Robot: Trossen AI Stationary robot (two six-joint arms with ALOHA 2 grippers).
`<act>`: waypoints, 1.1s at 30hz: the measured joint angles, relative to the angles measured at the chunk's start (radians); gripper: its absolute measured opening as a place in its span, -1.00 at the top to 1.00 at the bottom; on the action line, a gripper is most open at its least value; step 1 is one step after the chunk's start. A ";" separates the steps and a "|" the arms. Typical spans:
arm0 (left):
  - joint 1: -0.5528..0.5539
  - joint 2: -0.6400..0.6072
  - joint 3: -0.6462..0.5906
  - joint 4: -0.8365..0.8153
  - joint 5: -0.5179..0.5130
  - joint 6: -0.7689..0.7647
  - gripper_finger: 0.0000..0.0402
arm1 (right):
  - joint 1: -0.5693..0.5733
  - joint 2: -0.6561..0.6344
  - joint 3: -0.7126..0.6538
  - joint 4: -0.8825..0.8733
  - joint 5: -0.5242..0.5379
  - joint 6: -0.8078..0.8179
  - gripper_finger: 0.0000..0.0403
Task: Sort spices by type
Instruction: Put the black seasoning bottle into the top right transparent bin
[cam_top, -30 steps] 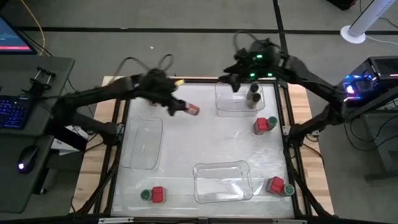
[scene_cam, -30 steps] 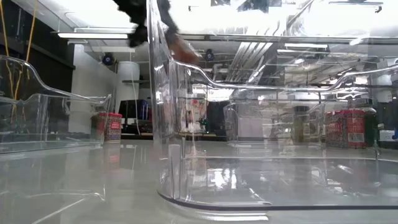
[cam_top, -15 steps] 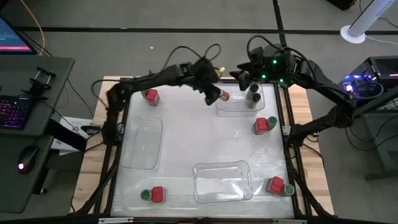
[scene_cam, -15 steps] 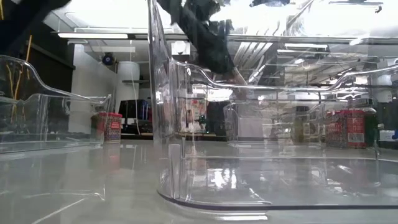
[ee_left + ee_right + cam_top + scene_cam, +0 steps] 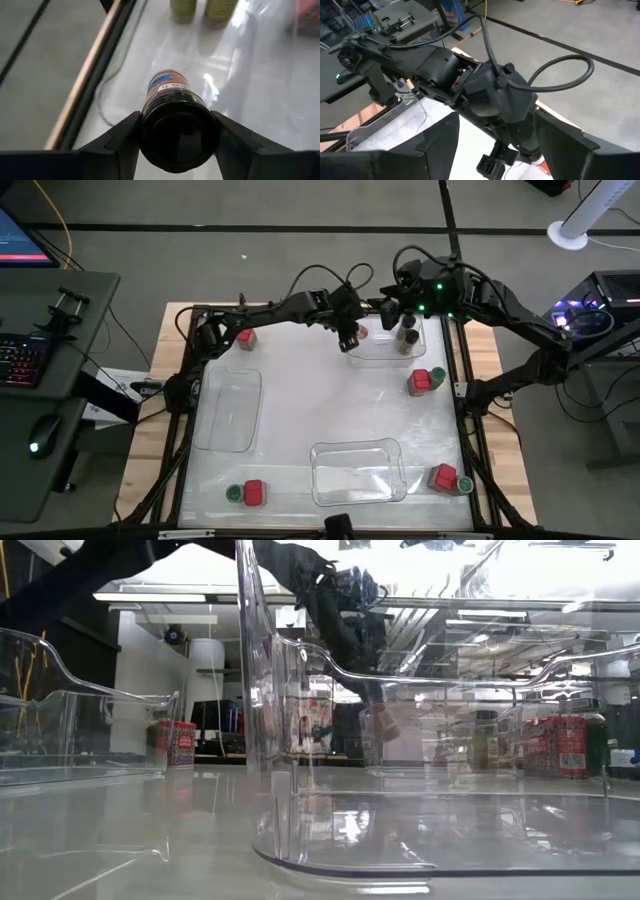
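My left pincer clasps a dark-lidded jar by its cap, over the far tray beside two like jars. Light, rigid, slick-sided, I judge; the cap end suits. Right pincer gapes empty nearby.

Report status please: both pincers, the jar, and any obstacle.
Left pincer around dark-lidded jar, over far tray. Right pincer open, waiting just beside the tray. Two jars already inside the tray, close by.

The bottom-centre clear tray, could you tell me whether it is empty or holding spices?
Empty: the high view shows nothing inside the clear tray; the nearest red spice box sits outside it.
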 joint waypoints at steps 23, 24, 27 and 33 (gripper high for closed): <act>0.007 0.003 0.000 -0.054 0.053 0.029 -0.06 | 0.003 0.000 -0.001 -0.014 -0.001 -0.008 -0.25; 0.007 0.003 0.000 -0.058 0.057 0.029 -0.06 | 0.003 0.000 -0.001 -0.014 -0.001 -0.003 -0.25; 0.007 0.003 0.000 -0.085 0.079 0.029 -0.06 | 0.003 0.000 -0.001 -0.023 -0.001 0.034 -0.25; 0.007 0.003 -0.001 -0.117 0.078 0.029 -0.11 | 0.002 0.027 -0.012 -0.303 0.057 0.160 -0.25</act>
